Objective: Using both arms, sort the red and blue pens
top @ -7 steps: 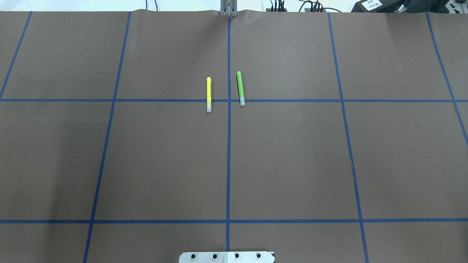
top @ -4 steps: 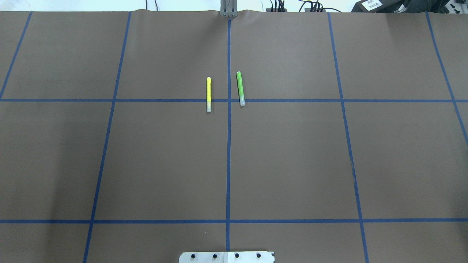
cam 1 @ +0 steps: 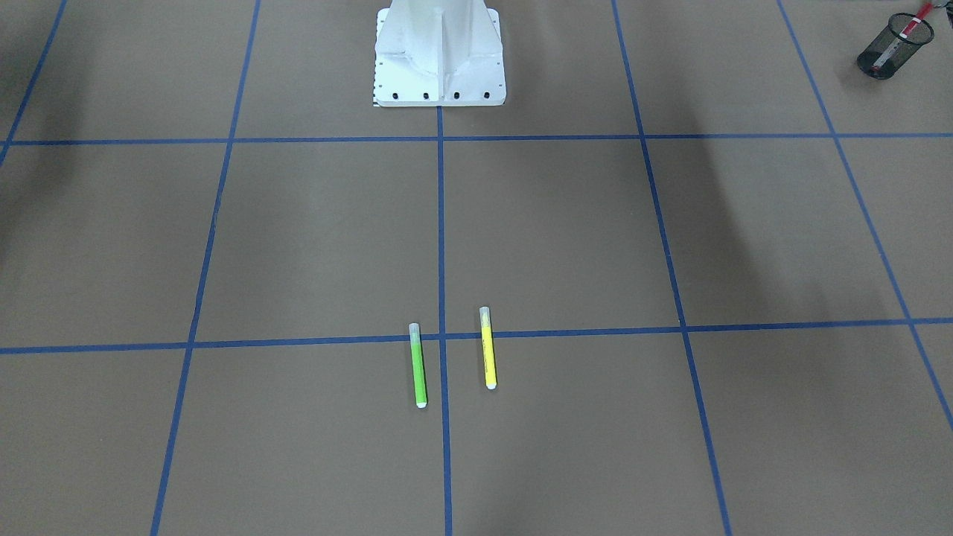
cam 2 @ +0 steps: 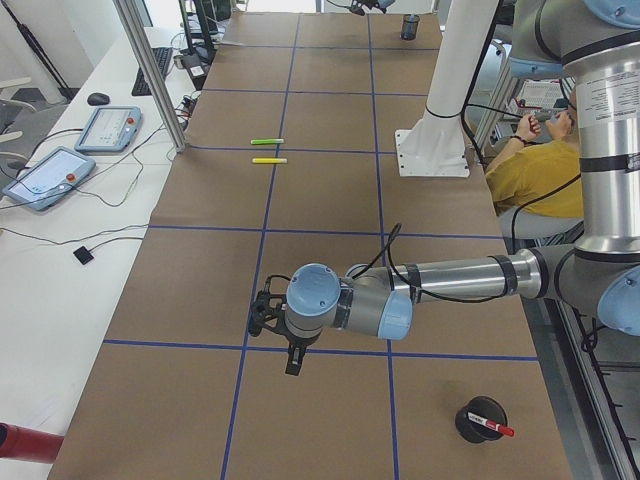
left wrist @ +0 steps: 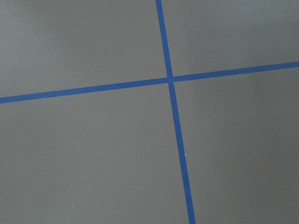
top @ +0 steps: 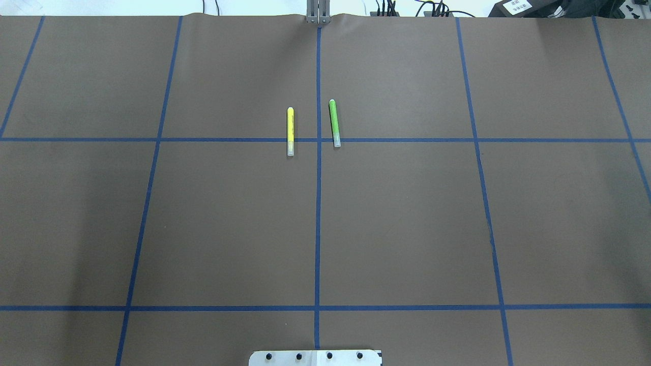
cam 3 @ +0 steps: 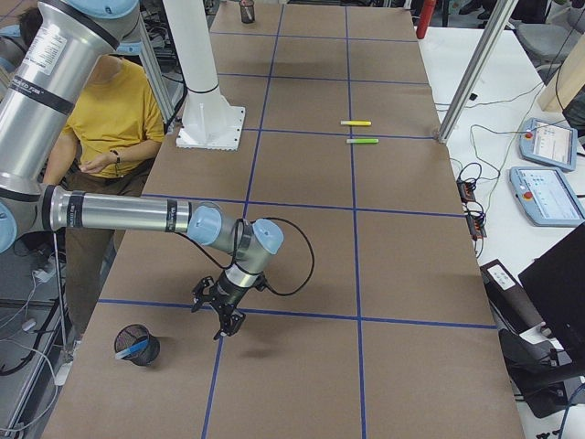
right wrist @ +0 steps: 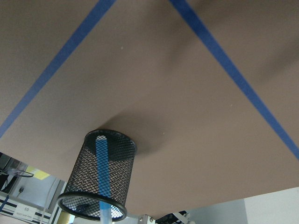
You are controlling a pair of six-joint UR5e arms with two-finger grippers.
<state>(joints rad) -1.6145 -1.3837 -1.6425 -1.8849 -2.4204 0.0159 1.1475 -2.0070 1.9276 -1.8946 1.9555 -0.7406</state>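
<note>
The red pen stands in a black mesh cup at the table's corner on my left side; in the exterior left view the red pen and its cup sit near the left gripper. That gripper hangs high over a blue tape crossing; I cannot tell whether it is open or shut. The blue pen stands in a second mesh cup. In the exterior right view the right gripper hovers just beside the blue pen; whether it is open or shut I cannot tell.
A yellow marker and a lime-green marker lie side by side near the table's centre line. The white pedestal stands at the robot's edge. A person in a yellow shirt sits behind the robot. Teach pendants lie off the table.
</note>
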